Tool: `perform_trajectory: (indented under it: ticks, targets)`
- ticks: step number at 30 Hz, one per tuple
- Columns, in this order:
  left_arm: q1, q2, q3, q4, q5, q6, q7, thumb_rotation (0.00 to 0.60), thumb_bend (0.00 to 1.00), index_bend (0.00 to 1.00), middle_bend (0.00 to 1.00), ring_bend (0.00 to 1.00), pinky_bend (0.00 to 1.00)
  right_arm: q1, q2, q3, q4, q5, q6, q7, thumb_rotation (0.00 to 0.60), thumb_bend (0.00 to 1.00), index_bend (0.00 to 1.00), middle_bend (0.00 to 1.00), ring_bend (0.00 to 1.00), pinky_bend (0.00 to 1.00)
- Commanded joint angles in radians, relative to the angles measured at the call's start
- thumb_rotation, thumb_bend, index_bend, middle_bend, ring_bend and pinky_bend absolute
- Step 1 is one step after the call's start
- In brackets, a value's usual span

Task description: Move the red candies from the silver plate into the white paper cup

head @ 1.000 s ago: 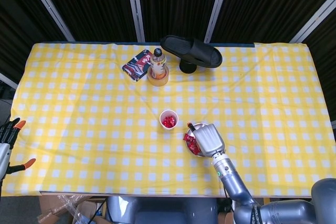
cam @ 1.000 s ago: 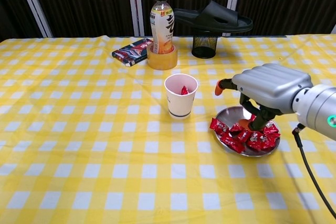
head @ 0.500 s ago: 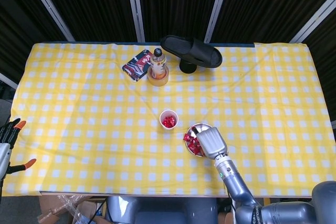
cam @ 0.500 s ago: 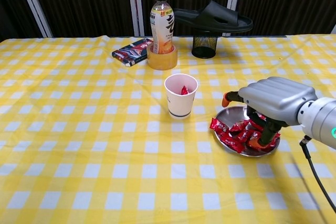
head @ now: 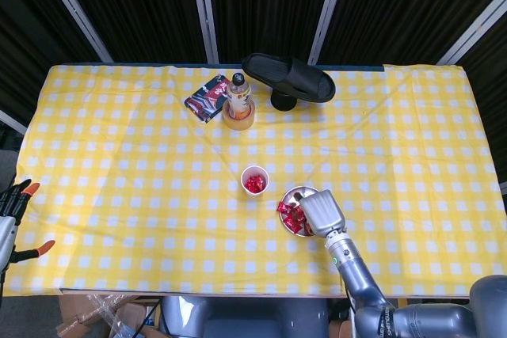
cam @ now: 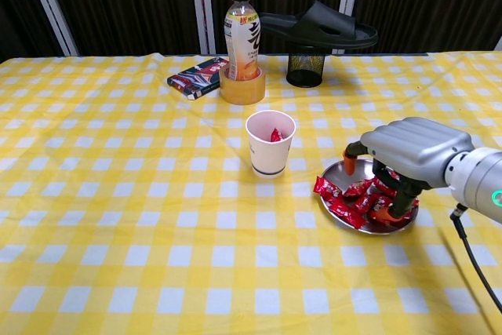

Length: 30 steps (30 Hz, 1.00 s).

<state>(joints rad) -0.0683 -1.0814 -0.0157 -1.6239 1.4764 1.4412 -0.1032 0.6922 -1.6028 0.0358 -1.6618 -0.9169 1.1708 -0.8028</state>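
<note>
So the right hand (cam: pixel 412 154) sits low over the silver plate (cam: pixel 339 172), fingers (cam: pixel 396 202) curled down into the pile of red candies (cam: pixel 353 198); can't really tell if it's actually pinching one or just touching them. Just left of the plate is the white paper cup (cam: pixel 270 143) with a bit of red already inside; the left hand (head: pixel 14 202) hangs off the desk's (cam: pixel 118 217) left edge, fingers apart, holding nothing.
</note>
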Motion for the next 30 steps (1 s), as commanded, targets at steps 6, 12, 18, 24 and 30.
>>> perform_trajectory:
  ticks: [6,12,18,24,30]
  targets:
    - [-0.002,0.001,0.0,-0.003,-0.007,-0.008,0.001,0.6,0.03,0.0,0.0,0.0,0.0,-0.005,-0.004,0.006,0.013,-0.004,-0.015,0.017,0.6,0.26,0.37,0.82,0.92,0.98]
    - [-0.001,0.002,0.0,-0.005,-0.009,-0.009,0.002,0.6,0.03,0.0,0.0,0.0,0.0,-0.004,-0.009,0.016,0.028,0.003,-0.024,0.017,0.6,0.26,0.38,0.82,0.92,0.98]
    - [-0.003,0.003,-0.001,-0.006,-0.012,-0.015,0.004,0.6,0.03,0.0,0.0,0.0,0.0,-0.004,-0.012,0.019,0.033,0.007,-0.035,0.019,0.6,0.26,0.4,0.82,0.92,0.98]
    - [-0.004,0.005,0.0,-0.009,-0.015,-0.018,0.005,0.6,0.03,0.0,0.0,0.0,0.0,-0.005,-0.02,0.015,0.043,0.006,-0.046,0.02,0.6,0.28,0.48,0.82,0.92,0.98]
    - [-0.004,0.006,0.0,-0.009,-0.014,-0.019,0.002,0.6,0.03,0.0,0.0,0.0,0.0,-0.008,-0.02,0.015,0.046,0.003,-0.052,0.025,0.6,0.4,0.52,0.82,0.92,0.98]
